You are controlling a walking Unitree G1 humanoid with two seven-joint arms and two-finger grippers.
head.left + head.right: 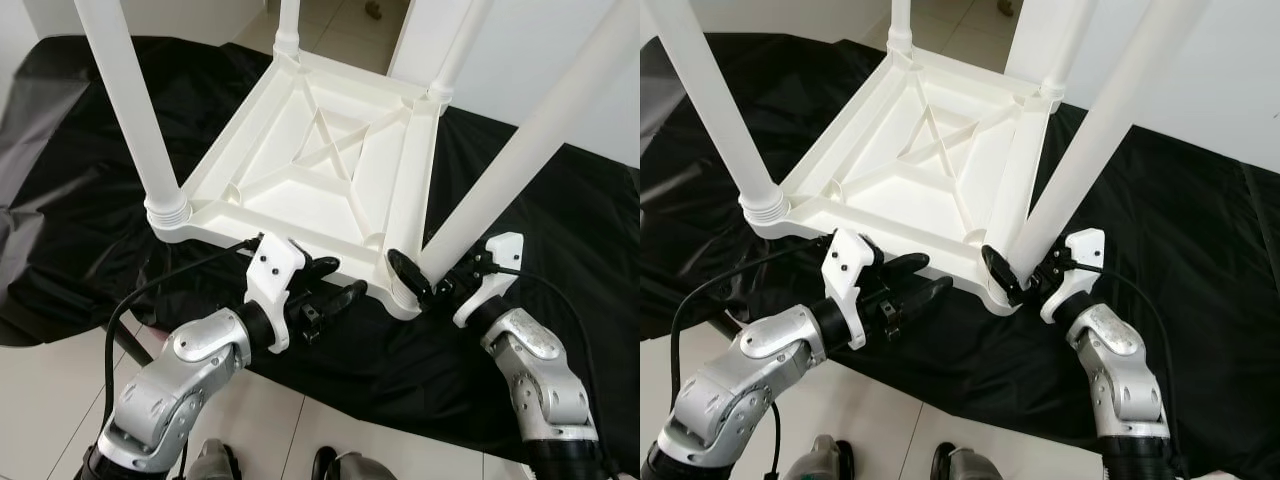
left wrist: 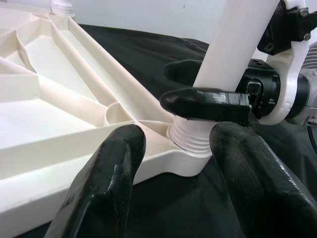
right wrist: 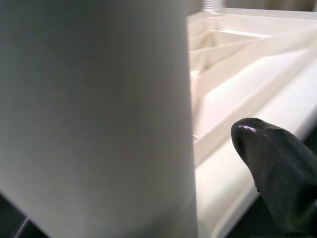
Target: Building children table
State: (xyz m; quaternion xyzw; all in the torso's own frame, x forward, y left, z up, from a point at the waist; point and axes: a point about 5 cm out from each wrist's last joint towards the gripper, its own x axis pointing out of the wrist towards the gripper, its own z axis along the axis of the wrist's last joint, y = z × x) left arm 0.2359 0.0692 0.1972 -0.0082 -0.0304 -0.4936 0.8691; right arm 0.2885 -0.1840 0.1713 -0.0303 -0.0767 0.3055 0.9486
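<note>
Tabletop (image 1: 330, 150): white plastic, lies upside down on black cloth (image 1: 560, 250), ribbed underside up, right in front of me.
Legs: four stand up from the corners. Near-right leg (image 1: 520, 150) stands upright, its ribbed base sits in near-right corner socket (image 2: 190, 136). Near-left leg (image 1: 125, 95) has its threaded collar seated at its corner.
Right gripper (image 1: 425, 285): at base of near-right leg, fingers pinching the leg just above the socket; one finger (image 2: 205, 104) crosses the leg's front, the other behind it.
Left gripper (image 1: 335, 280): just beside tabletop's near edge, betw the two near corners. Fingers spread, nothing betw them; one fingertip (image 2: 116, 163) looks to overlap the rim, contact – can't tell.
Step in hand (my read): seating/tightening the near-right leg; others look done, so task prob. near its end.
How to do it well: keep leg upright w/ socket axis while turning – if it tilts, thread could cross or jam. Short turns, re-grip low near the collar for control. Left gripper should press down on rim so top doesn't spin or slide on the cloth.
Risk: cloth is slick & wrinkled; whole top may skid. Long leg = big lever, so don't push sideways at the base.
Floor (image 1: 60, 400): pale tile under cloth's near edge.
</note>
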